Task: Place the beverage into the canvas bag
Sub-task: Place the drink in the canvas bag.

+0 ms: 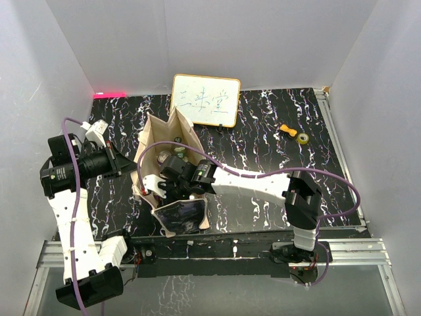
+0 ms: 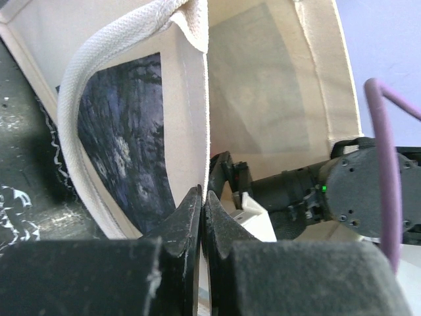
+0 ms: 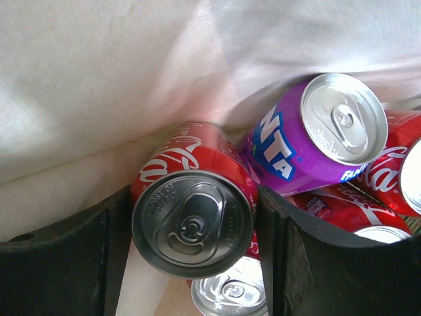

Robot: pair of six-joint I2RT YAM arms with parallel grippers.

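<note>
The bag (image 1: 152, 137) is seen left of centre on the black marbled table (image 1: 263, 131), just in front of a white board (image 1: 205, 100) with writing, its mouth open toward the overhead camera. Its rim is pinched by the left gripper (image 2: 202, 197): the jaws are pressed together with the beige cloth edge caught between them, beside the looped handle (image 2: 85, 85) and the dark printed panel (image 2: 125, 145). The right gripper (image 3: 192, 197) is reached down inside the bag, where a red cola can (image 3: 191, 227) is held between its two black fingers (image 3: 66, 263), one finger against each side of the can and the pull-tab end turned toward the wrist camera. The can is thus found within the bag, against the pale cloth wall. A purple Fanta can (image 3: 309, 131) lies just beside it, touching it, and more red cans (image 3: 395, 164) are packed to the right and underneath. Well apart, near the table's far right, a small orange piece (image 1: 285, 130) and a yellow roll (image 1: 302, 138) are seen.
</note>
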